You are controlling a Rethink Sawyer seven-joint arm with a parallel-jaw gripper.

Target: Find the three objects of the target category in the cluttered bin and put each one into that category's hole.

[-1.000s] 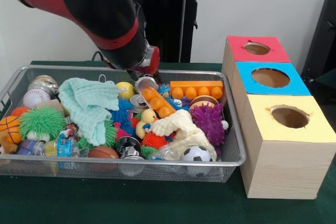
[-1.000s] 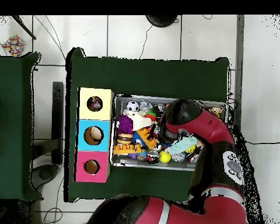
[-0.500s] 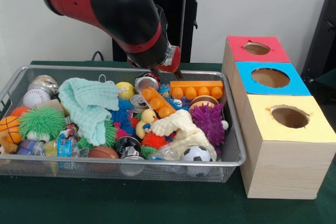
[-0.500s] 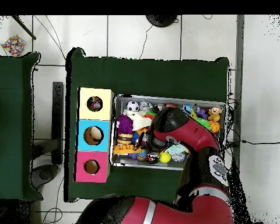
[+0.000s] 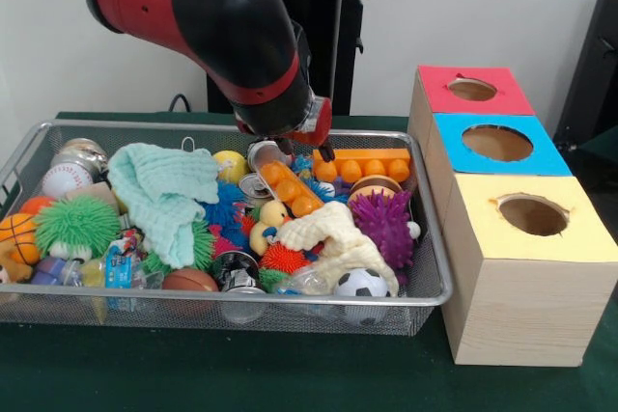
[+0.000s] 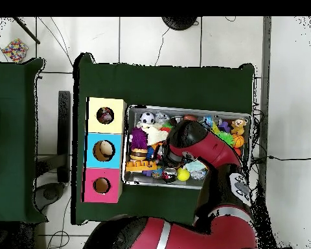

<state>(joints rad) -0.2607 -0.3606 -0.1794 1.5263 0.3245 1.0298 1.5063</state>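
My gripper (image 5: 309,150) hangs open and empty at the back of the wire bin (image 5: 241,298), just above a tipped silver can (image 5: 266,154) and the left end of an orange studded brick (image 5: 362,163). A second can (image 5: 253,185) and an orange strip of bumps (image 5: 290,188) lie directly below it. In the overhead view the red arm (image 6: 203,146) hides the gripper and the bin's middle (image 6: 184,109). To the bin's right stand the red (image 5: 473,90), blue (image 5: 497,143) and yellow (image 5: 533,215) hole boxes.
The bin also holds a mint cloth (image 5: 164,190), a cream cloth (image 5: 333,238), a purple spiky ball (image 5: 381,224), a green spiky ball (image 5: 77,224), a soccer ball (image 5: 360,284), a baseball (image 5: 66,180) and a rubber duck (image 5: 270,219).
The arm has swung right along the back of the bin, from beside the mint cloth to over the can and orange brick, and dipped slightly. Nothing was picked up.
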